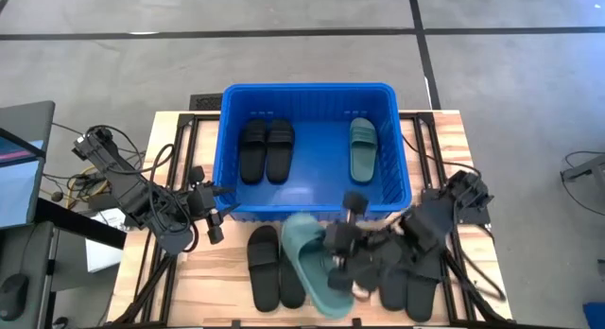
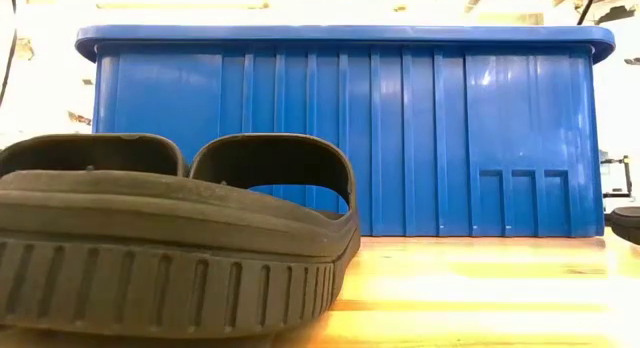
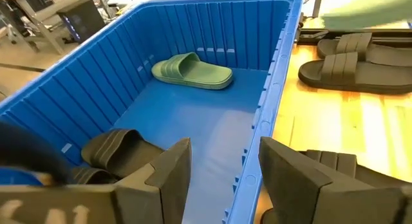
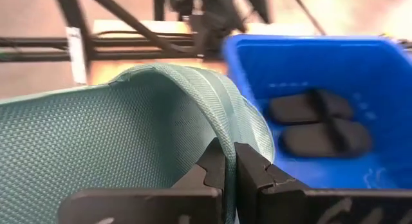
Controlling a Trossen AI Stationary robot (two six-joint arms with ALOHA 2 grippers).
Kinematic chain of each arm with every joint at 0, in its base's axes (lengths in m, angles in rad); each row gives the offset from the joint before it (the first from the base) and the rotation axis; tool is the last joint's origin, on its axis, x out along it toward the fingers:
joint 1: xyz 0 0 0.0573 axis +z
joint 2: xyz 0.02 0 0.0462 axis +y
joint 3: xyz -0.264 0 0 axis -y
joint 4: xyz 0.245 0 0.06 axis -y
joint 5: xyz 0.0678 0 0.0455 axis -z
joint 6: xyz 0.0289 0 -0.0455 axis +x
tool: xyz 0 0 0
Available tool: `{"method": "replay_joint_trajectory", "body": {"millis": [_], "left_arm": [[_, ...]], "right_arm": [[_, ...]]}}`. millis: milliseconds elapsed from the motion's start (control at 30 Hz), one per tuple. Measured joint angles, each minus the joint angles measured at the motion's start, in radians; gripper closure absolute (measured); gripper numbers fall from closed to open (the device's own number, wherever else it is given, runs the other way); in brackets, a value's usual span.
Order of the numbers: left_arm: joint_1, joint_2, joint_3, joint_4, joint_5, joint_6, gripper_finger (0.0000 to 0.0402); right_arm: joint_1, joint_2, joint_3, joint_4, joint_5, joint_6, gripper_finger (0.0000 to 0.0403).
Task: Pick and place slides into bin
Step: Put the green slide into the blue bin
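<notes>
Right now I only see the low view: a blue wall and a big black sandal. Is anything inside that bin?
Observer: Yes, the bin holds two black sandals and one green sandal.
Visitor: Is a hand holding something?
Observer: The right hand is shut on a second green sandal, by its strap, just outside the bin.
Visitor: And the other?
Observer: The left hand is open over the bin's corner rim.

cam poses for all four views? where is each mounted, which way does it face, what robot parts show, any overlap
High: overhead, straight down; both arms, large blue plastic bin.
Low: table height, facing bin wall; black rubber slide close; no arm.
Left wrist: left gripper open over bin rim; pale teal-green slide inside.
Right wrist: right gripper shut on second pale teal-green slide.
Shared: bin in all four.
</notes>
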Motion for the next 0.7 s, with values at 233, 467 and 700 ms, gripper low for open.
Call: {"method": "replay_joint_trajectory", "body": {"millis": [233,467,700], "left_arm": [[0.000,0.000,0.000,0.000,0.000,-0.041,0.0230],[0.000,0.000,0.000,0.000,-0.002,-0.047,0.0230],[0.000,0.000,0.000,-0.001,-0.004,-0.047,0.0230]], "right_arm": [[-0.121,-0.057,0.000,-0.079,-0.002,-0.128,0.0402],[-0.259,-0.068,0.000,-0.204,-0.008,-0.221,0.0402],[-0.411,-0.058,-0.020,-0.297,-0.036,-0.262,0.0402]]}}
